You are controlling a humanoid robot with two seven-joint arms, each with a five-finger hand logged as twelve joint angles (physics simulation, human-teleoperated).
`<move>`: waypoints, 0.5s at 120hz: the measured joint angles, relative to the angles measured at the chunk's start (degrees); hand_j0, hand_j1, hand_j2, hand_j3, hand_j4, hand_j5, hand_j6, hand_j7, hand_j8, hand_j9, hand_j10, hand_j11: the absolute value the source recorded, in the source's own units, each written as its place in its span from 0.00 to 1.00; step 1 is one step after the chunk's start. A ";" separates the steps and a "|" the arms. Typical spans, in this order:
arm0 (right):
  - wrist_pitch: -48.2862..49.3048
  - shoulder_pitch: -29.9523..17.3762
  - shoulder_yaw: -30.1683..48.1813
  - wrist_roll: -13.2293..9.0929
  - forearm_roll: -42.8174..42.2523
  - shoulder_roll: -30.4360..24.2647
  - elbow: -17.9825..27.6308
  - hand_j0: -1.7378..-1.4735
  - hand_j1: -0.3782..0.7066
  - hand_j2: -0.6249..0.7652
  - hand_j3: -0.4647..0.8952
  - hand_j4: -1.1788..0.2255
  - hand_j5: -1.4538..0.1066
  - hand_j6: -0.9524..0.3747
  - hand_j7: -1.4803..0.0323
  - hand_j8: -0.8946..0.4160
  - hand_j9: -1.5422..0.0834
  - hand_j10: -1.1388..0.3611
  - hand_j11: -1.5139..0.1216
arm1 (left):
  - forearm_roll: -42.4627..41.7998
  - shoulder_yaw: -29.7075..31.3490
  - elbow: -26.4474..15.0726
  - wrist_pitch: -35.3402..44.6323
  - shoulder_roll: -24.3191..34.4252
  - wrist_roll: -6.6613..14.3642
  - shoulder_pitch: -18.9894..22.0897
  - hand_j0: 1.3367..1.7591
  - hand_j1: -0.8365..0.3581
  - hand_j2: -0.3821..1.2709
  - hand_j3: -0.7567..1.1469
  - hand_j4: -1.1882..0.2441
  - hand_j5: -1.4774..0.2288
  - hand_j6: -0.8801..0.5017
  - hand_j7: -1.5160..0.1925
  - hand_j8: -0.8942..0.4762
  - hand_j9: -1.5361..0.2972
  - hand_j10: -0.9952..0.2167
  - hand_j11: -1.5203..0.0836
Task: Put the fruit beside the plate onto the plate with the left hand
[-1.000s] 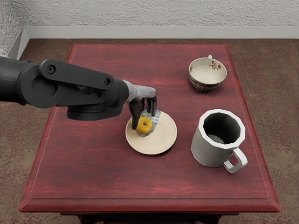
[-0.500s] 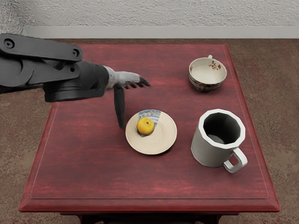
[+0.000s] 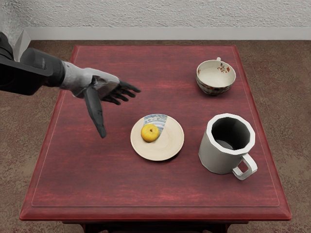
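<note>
One fruit (image 3: pixel 150 132), small and yellow-orange, sits on the plate (image 3: pixel 171 148), left of its middle and beside the blue patterned patch at the plate's far edge. Nothing else that looks like fruit shows on the table (image 3: pixel 97 170), so the main step of the task reads as done: the fruit is on the plate, not next to it.

The left hand (image 3: pixel 99 87) hangs above the table to the left of and beyond the plate, well apart from the fruit. It is released and holds nothing; its dark fingers (image 3: pixel 124 90) are spread toward the right, and one long digit points down toward the near side. Nothing touches the fruit or the plate.

What is left, as I judge it, is little: at most the arm goes to rest at the left.

A teacup (image 3: pixel 215 76) stands at the far right and a mug (image 3: pixel 226 144) just right of the plate, both upright. No right arm shows.
</note>
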 joint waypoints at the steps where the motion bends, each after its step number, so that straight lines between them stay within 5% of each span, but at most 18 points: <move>1: 0.00 0.00 0.00 0.00 0.00 0.00 0.00 0.30 0.05 0.45 0.34 0.82 0.91 0.70 0.96 0.66 0.93 0.74 0.91 | -0.33 -0.18 0.06 -0.54 0.34 0.00 0.25 0.76 0.99 0.23 0.40 0.82 0.86 0.63 0.88 0.65 0.83 0.82 0.94; 45: 0.00 -0.01 0.00 0.00 0.00 0.00 -0.01 0.30 0.05 0.45 0.34 0.82 0.91 0.70 0.96 0.66 0.93 0.74 0.91 | -6.16 -12.33 5.49 -9.80 8.45 0.00 16.08 0.76 0.99 0.23 0.40 0.83 0.87 0.64 0.89 0.65 0.84 0.82 0.95; 60: 0.00 0.01 0.00 0.00 0.00 0.00 -0.01 0.30 0.05 0.45 0.34 0.82 0.91 0.70 0.96 0.66 0.93 0.74 0.91 | -7.52 -15.45 9.37 -10.01 9.59 0.00 18.06 0.76 0.99 0.23 0.40 0.83 0.87 0.64 0.89 0.65 0.84 0.82 0.95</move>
